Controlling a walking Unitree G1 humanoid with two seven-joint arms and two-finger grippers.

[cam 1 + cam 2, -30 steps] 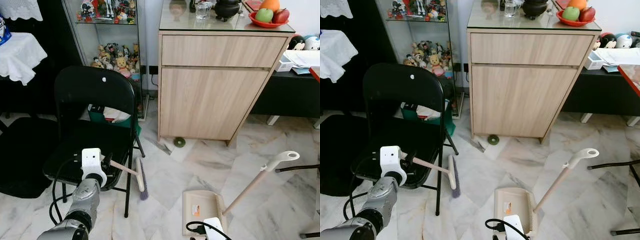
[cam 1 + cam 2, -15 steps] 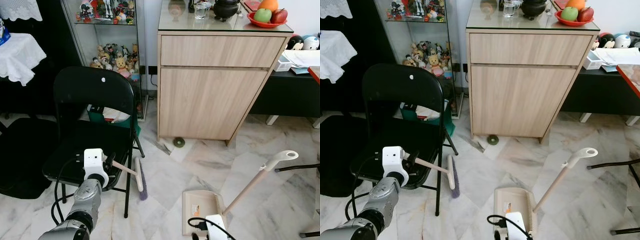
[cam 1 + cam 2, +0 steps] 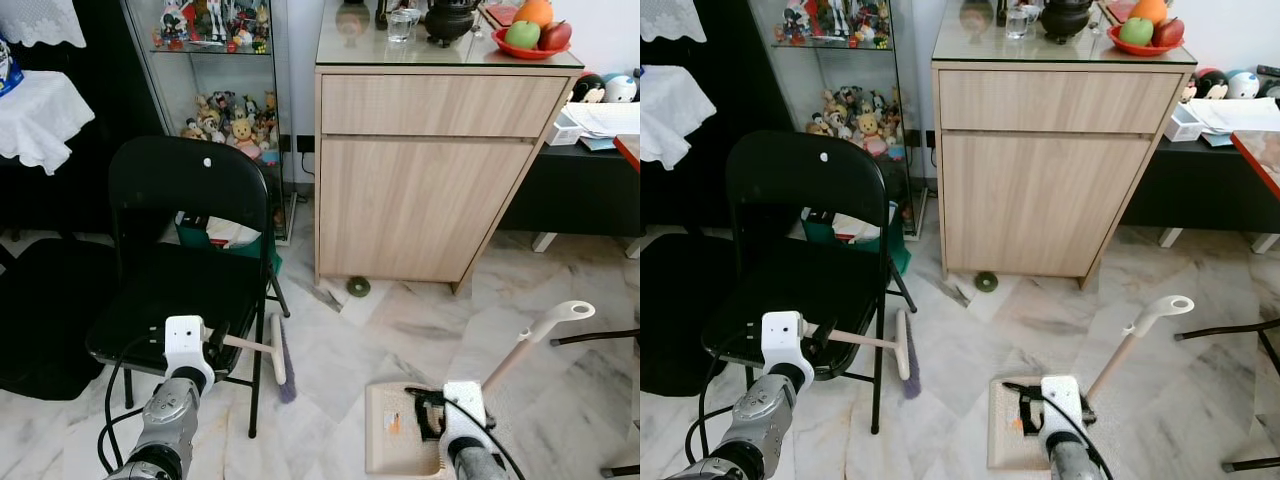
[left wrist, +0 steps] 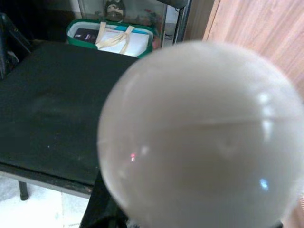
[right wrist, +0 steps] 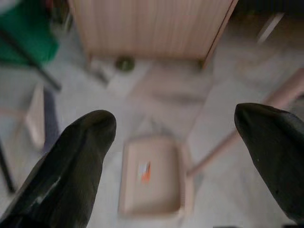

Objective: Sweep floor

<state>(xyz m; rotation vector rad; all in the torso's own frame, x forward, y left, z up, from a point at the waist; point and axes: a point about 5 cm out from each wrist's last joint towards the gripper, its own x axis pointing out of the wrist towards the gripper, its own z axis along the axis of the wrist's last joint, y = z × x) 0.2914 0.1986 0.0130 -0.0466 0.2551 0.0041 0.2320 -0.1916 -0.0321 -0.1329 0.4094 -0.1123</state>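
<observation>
Gripping broom (image 3: 262, 349), left gripper (image 3: 214, 338); right gripper (image 5: 175, 137) jaws wide above dustpan (image 5: 153, 175).

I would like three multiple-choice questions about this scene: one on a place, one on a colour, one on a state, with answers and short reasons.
1. Where does the dustpan lie?
A. On the marble floor in front of the wooden cabinet
B. On the seat of the folding chair
C. On top of the cabinet

2. What colour is the folding chair?
A. White
B. Black
C. Red

3. In what state is the right hand?
A. Shut on the dustpan handle
B. Shut on the broom
C. Open, fingers spread wide above the dustpan

Answers:
1. A, the beige pan rests flat on the floor tiles below the cabinet.
2. B, seat, back and legs are all black.
3. C, the right wrist view shows both black fingers far apart, with the pan visible between them. The left hand holds the broom.
</observation>
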